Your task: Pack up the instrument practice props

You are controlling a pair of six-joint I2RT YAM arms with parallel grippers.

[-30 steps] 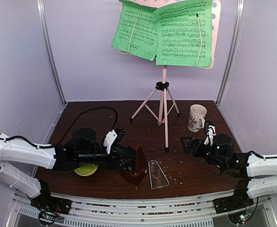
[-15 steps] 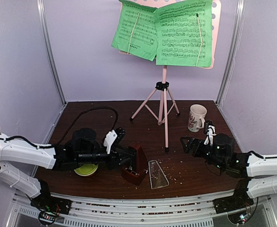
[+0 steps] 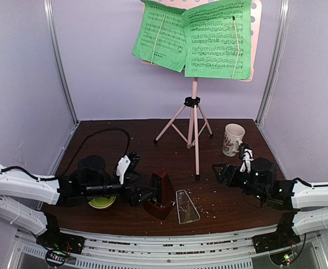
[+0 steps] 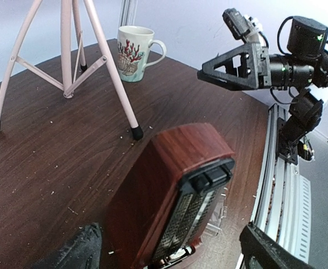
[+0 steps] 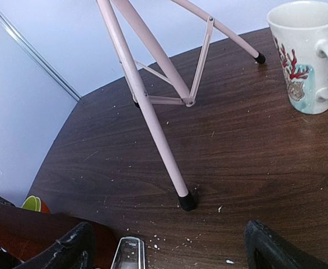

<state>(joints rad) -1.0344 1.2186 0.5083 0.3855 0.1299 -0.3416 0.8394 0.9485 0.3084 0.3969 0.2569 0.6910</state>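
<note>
The dark red metronome stands upright near the table's front, its open face away from the clear cover lying flat to its right. My left gripper is open. In the left wrist view the metronome sits between the wide-apart fingers of that gripper, not clamped. The pink music stand stands behind, green sheet-music pages on its desk. My right gripper is open and empty, low over the table right of the stand's front foot.
A white mug with a red coral print stands at the back right. A yellow-green bowl sits under my left arm. A black cable loops over the table's left side. Small crumbs lie scattered around the cover.
My left gripper has opened and the left arm has drawn back leftward from the metronome, which stays standing. The right gripper has edged slightly left.
</note>
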